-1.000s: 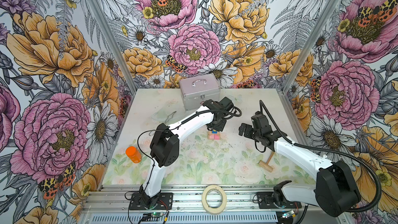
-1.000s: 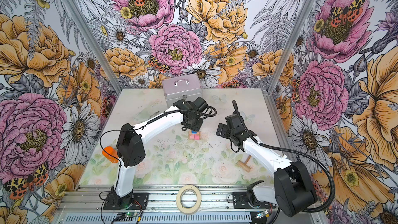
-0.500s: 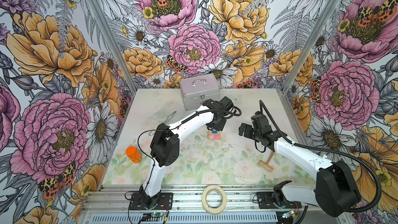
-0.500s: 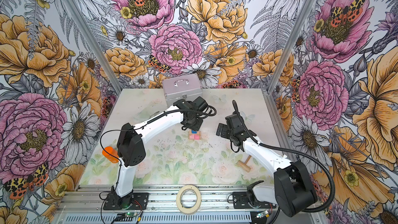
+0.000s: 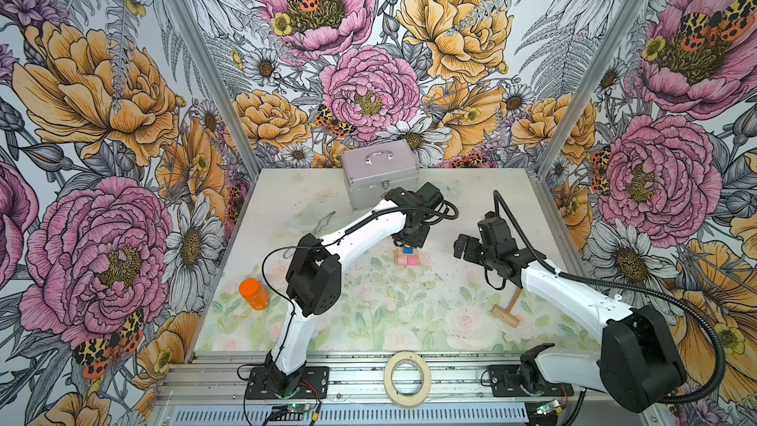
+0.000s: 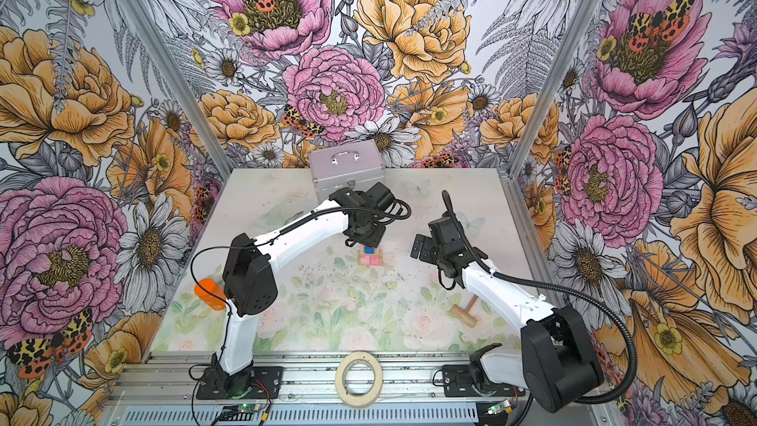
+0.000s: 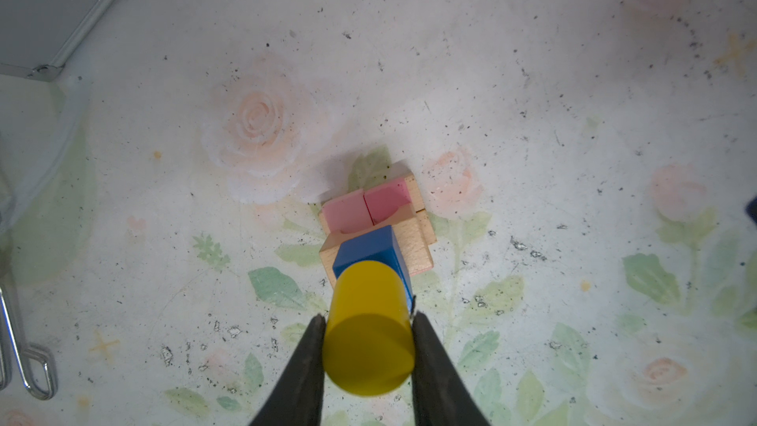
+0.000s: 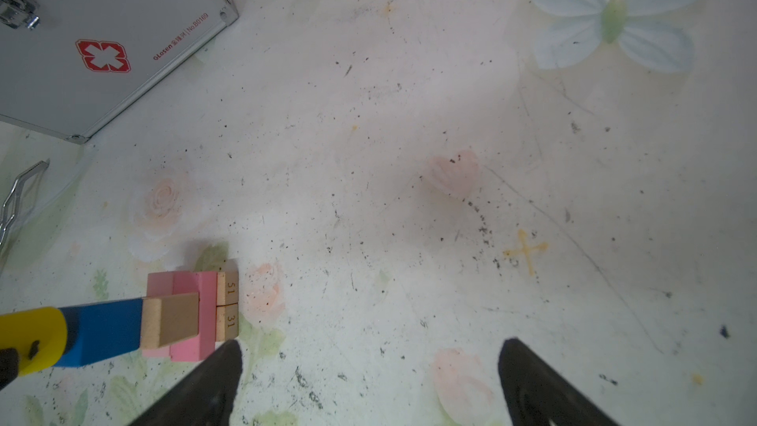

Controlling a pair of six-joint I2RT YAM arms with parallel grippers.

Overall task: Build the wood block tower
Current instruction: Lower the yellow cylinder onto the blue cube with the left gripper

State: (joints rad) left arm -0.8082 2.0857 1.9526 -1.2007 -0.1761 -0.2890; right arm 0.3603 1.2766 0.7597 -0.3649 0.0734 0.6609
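The wood block tower point(image 5: 406, 256) point(image 6: 370, 256) stands mid-table in both top views. Two tan bricks point(image 8: 229, 305) lie at its base. Two pink bricks point(image 7: 368, 206) rest on them, then a tan brick point(image 7: 418, 247) and a blue block point(image 7: 368, 252). A yellow cylinder point(image 7: 368, 338) meets the blue block's top, upright. My left gripper point(image 7: 368, 319) is shut on the cylinder, reaching down from above point(image 5: 409, 239). My right gripper point(image 8: 370, 344) is open and empty, to the right of the tower point(image 5: 461, 247), one finger close to the base bricks.
A silver case point(image 5: 381, 176) stands at the back, behind the left arm. A wooden mallet point(image 5: 508, 309) lies under the right arm. An orange bottle point(image 5: 254, 293) lies at the left. A tape roll point(image 5: 406, 379) sits on the front rail. Metal tongs point(image 5: 323, 219) lie left of the left arm.
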